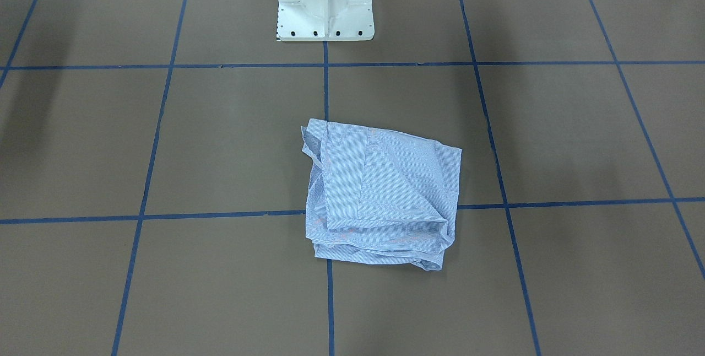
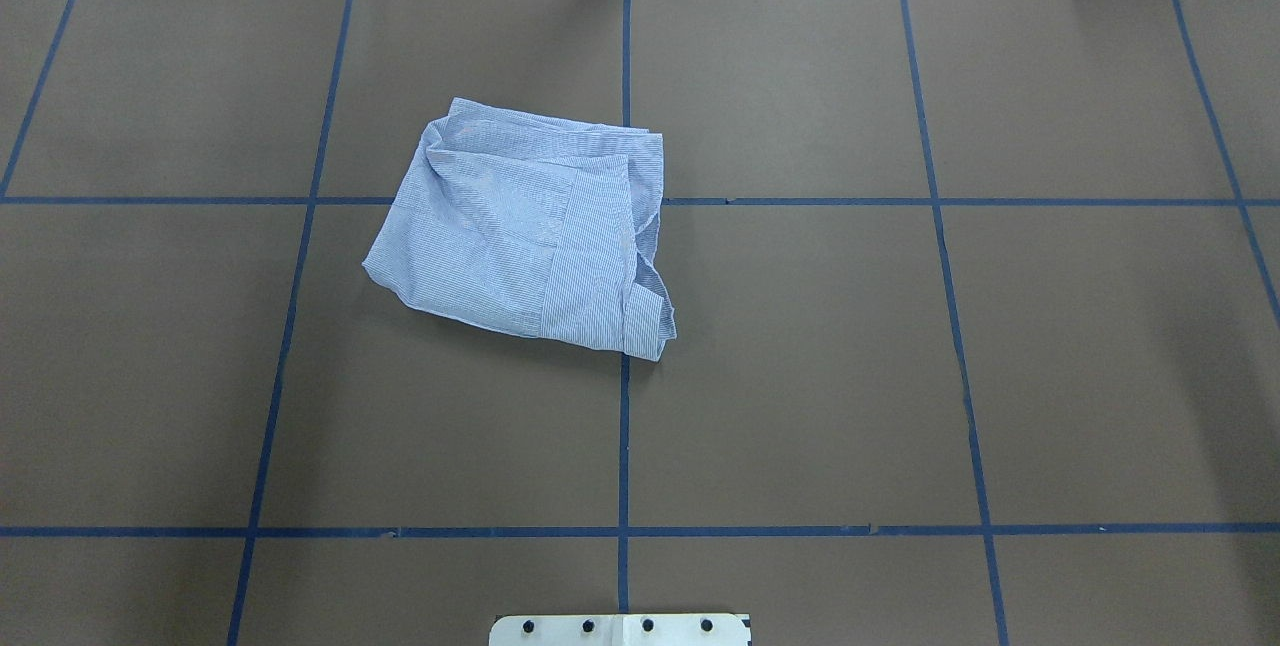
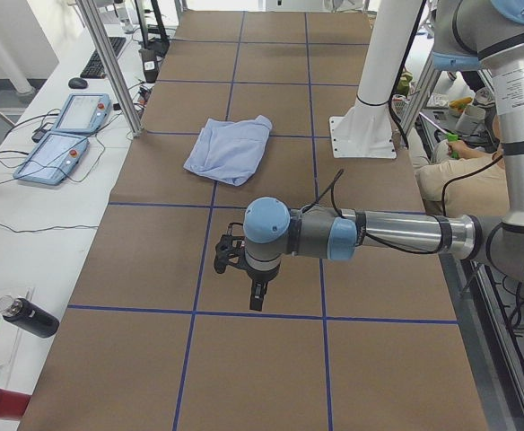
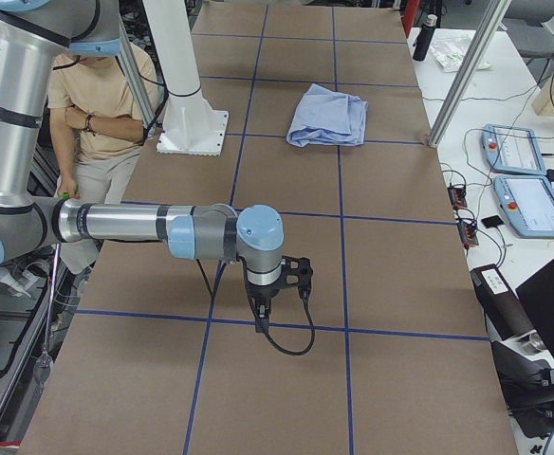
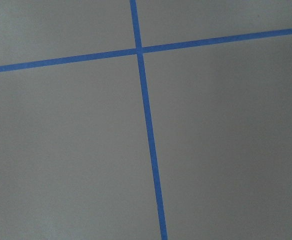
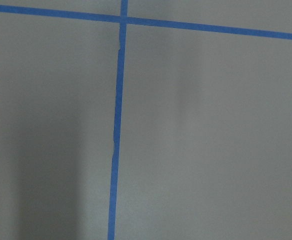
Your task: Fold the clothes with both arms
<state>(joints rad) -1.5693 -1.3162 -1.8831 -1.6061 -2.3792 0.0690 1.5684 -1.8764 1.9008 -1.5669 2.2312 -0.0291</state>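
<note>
Left pincer: my black clawed left pincer hangs pointing down over the bench, well above the surface. It shows only in the side view, so I cannot tell how far its jaws stand apart. Nothing is seen in it.
Right pincer: my black clawed right pincer also points down over the bench, with a black cable looping under it. I cannot tell its opening either, and nothing is seen in it.
Left arm: my grey tubular left arm, with light blue joint caps, stretches level across the bench.
Right arm: my grey tubular right arm reaches out level in the same way.
Wrist views: each shows only bare bench, with a blue tape crossing under the left and another under the right.
Bench: the brown paper-covered bench is marked with a grid of blue tape lines.
Shirt: the light blue-and-white finely striped shirt lies folded in a rough, rumpled square. It sits on my left of the centre tape line, across a cross line, and is well apart from both pincers.
Pedestal: the white pedestal base stands at my edge of the bench.
Beyond: a person in a beige top stands beside the pedestal.
</note>
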